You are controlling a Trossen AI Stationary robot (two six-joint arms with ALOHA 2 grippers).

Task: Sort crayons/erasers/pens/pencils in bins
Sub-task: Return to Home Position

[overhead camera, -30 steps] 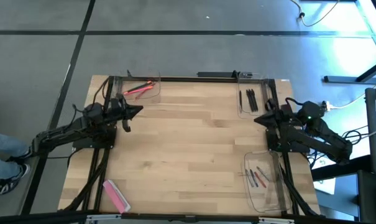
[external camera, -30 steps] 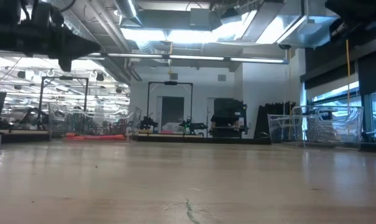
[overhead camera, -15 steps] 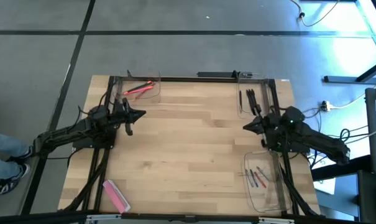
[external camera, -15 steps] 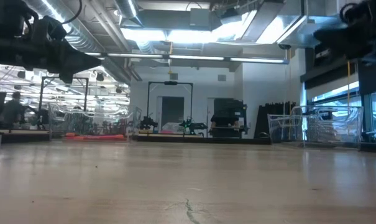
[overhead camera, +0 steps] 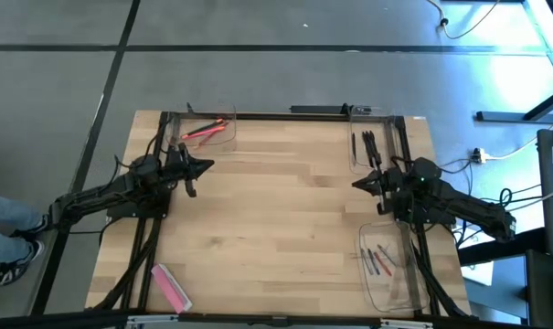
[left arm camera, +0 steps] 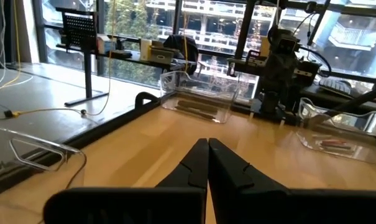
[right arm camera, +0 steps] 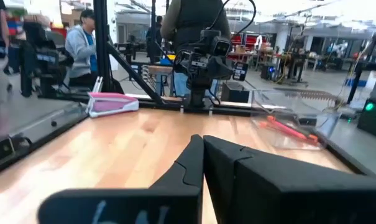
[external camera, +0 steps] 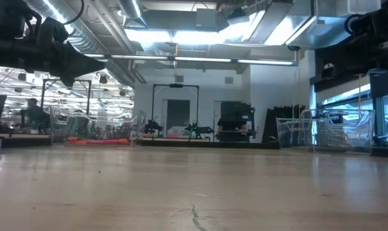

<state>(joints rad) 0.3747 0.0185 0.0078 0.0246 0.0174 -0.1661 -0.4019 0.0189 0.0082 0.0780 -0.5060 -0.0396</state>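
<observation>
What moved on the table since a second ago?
The right gripper swung in from the table's right edge toward the middle; it is shut and holds nothing. The left gripper barely shifted and is shut too. Nothing was picked up or dropped. The crayons, pens, pencils and pink bar lie where they were.

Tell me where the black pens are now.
High view: the black pens lie in the clear bin at the top right corner of the table, just beyond the right gripper.

We hold our left end effector closed, pointing inward. Our right end effector is closed, facing it.
</observation>
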